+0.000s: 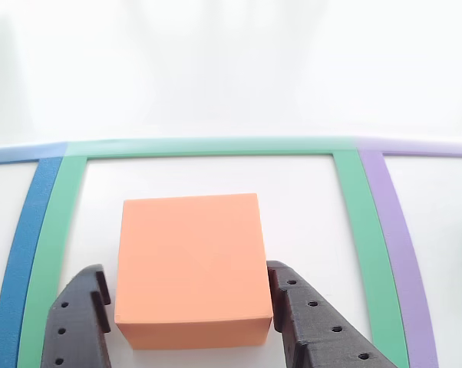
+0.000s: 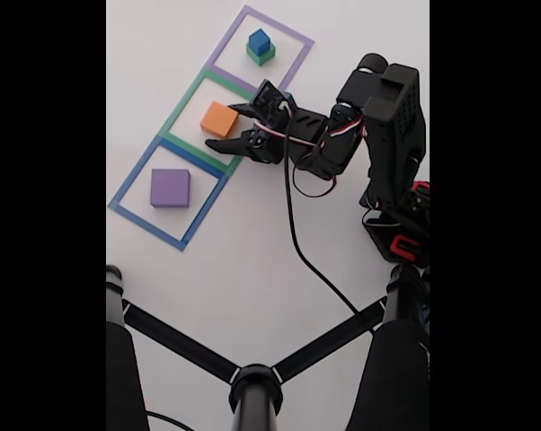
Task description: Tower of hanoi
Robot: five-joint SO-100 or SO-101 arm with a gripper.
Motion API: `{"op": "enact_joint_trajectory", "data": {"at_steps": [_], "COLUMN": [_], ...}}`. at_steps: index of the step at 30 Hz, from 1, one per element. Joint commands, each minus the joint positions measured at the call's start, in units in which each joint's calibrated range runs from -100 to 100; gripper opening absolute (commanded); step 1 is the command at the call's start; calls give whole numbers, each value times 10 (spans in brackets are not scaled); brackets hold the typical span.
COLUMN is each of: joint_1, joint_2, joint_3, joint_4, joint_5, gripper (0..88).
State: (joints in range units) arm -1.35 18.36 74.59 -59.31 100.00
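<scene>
A white table carried three taped squares in a row: blue outline, green outline, purple outline. The orange block sat inside the green outline, the purple block in the blue one, and the blue cube rested on the green block in the purple one. The gripper stood with jaws open, one finger on each side of the orange block; whether they touched it I could not tell.

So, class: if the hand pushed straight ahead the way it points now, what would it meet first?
The orange block, already between the open fingers of the hand. Beyond it lies the green tape outline; clearance is hard to judge.
</scene>
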Motion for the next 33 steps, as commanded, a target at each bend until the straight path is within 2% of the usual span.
{"op": "enact_joint_trajectory", "data": {"at_steps": [1, 12, 18, 22, 26, 33], "joint_1": [-7, -7, 2, 11, 17, 31], "joint_2": [-3, -51, -209, -355, -495, -583], "joint_3": [-10, -5, 20, 8, -68, -373], "joint_4": [-14, 21, 161, 342, 599, 1086], "joint_5": [0, 0, 0, 0, 0, 0], "gripper": [155, 107, 109, 109, 107, 106]}}
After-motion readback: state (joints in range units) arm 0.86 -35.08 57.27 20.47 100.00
